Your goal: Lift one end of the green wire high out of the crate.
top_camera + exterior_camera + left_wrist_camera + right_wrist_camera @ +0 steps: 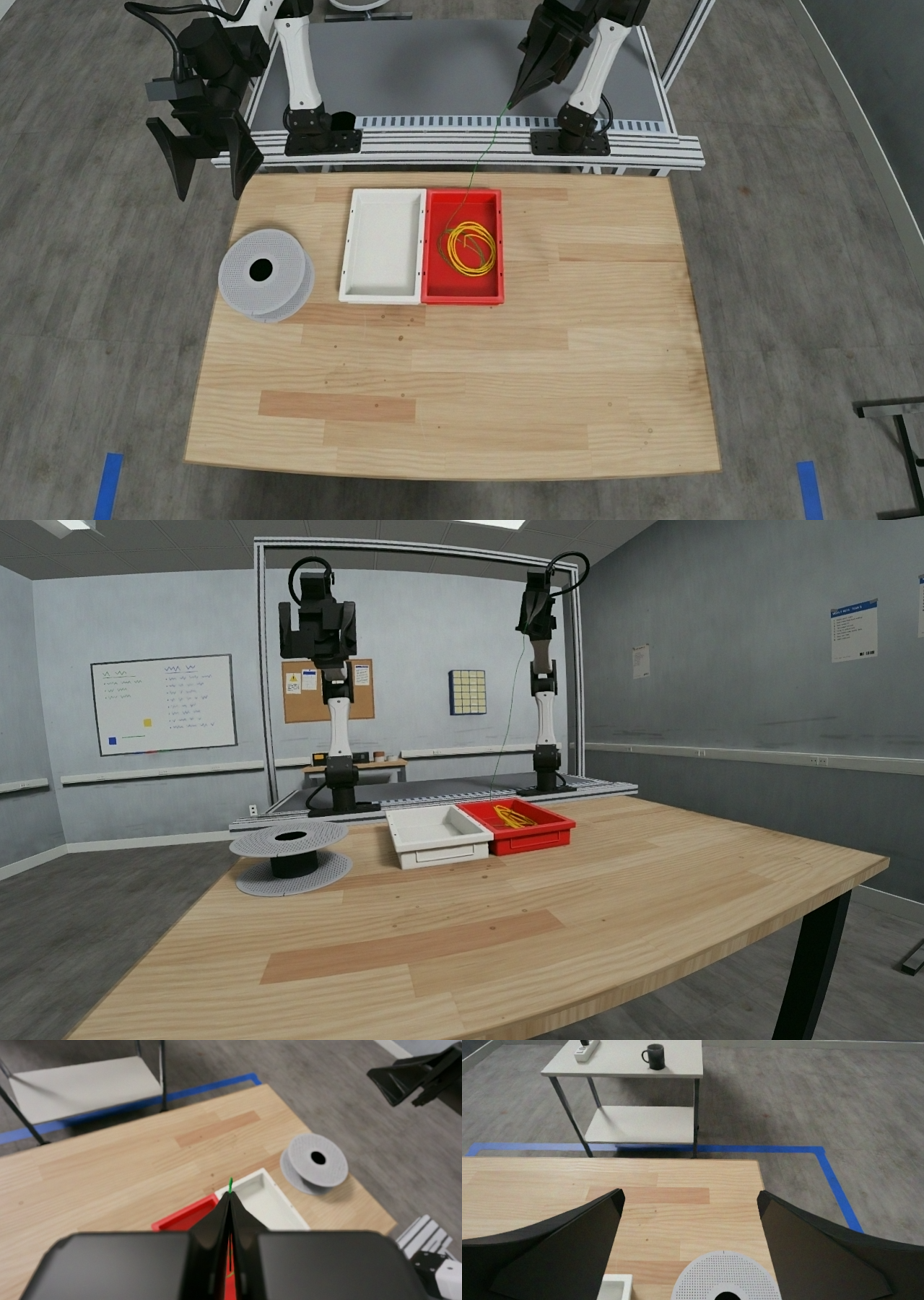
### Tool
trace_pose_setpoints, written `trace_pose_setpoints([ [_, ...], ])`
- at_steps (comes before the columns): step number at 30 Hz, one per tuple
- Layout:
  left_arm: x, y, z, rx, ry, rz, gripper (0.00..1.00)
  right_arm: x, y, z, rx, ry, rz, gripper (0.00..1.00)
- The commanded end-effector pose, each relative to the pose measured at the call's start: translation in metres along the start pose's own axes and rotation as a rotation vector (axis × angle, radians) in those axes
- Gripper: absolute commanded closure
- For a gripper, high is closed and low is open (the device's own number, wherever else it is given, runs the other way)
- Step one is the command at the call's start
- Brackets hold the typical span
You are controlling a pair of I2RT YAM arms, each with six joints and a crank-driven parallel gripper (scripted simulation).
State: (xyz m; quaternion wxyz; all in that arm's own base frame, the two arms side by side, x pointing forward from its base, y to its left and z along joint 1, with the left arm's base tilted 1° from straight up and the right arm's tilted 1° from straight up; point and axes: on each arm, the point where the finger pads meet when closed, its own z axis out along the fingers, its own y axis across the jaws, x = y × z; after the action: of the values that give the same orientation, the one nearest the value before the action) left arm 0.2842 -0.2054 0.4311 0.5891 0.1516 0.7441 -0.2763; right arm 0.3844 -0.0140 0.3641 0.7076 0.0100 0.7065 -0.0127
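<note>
Seen from above, going left to right, the right arm's fingers (243, 154) (349, 630) hang wide open and hold nothing, well apart from the red crate (462, 292) (533, 840) (188, 1218). A grey spool (235, 274) (252, 843) (333, 1173) (700, 1280) stands on the bench (517, 414) (484, 908) (108, 1166) (642, 1220), to the left of that crate, with the white crate (384, 245) (439, 827) (256, 1197) (611, 1289) between, touching the red one. Inside the red crate lies a yellow coil (450, 253) (513, 817), along with loops of the green wire (474, 169) (512, 700) (230, 1185). That wire climbs over the red crate's arm-side wall to the left arm's fingers (539, 71) (535, 607), high above, closed on it near its end.
</note>
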Motion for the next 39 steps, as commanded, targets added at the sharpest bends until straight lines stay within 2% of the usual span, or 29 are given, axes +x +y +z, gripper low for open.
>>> trace_pose_setpoints([
  [1,-0.008,0.001,0.000,0.006,-0.047,-0.008,1.00,0.004,0.002,-0.002,-0.002,0.002,0.004,0.00],
  [12,-0.025,-0.003,-0.005,0.023,-0.120,-0.008,1.00,0.004,0.002,-0.002,-0.002,0.002,0.004,0.00],
  [39,-0.030,-0.002,-0.008,0.028,-0.140,-0.008,1.00,0.004,0.002,-0.002,-0.002,0.002,0.004,0.00],
])
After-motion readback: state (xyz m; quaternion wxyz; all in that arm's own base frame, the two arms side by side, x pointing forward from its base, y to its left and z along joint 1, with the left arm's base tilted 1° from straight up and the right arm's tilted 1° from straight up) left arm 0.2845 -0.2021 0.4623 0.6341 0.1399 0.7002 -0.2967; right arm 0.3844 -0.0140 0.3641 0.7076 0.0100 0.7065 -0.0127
